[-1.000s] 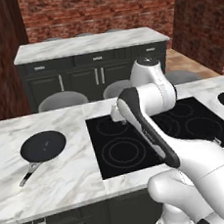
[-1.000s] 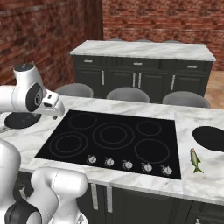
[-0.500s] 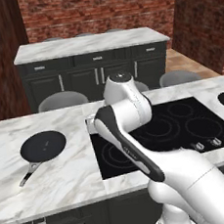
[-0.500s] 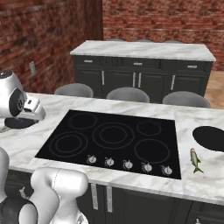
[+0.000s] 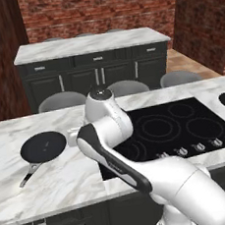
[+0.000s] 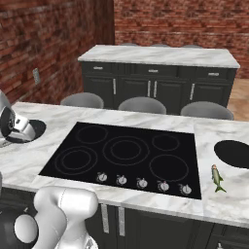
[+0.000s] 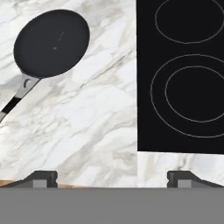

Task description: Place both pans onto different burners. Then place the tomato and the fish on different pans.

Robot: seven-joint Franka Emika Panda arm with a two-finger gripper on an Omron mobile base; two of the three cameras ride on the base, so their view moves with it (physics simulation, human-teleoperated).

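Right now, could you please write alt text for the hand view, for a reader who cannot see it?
An empty black frying pan sits on the white marble counter at upper left, its handle toward the lower left. A black cooktop with ring burners is at right, and the open gripper hovers above the counter.

Home-style kitchen, rendered. Marble counter (image 5: 58,180) is carrying a glossy black glass cooktop (image 6: 126,151) with ring burners (image 6: 125,149) and silver knobs (image 6: 141,183). Grey stools (image 6: 142,104) are lining up behind it, facing a second marble-topped island of dark cabinets (image 5: 95,69). Red brick walls (image 5: 98,10) are closing it in; a black frying pan (image 5: 43,147) is sitting on the counter.
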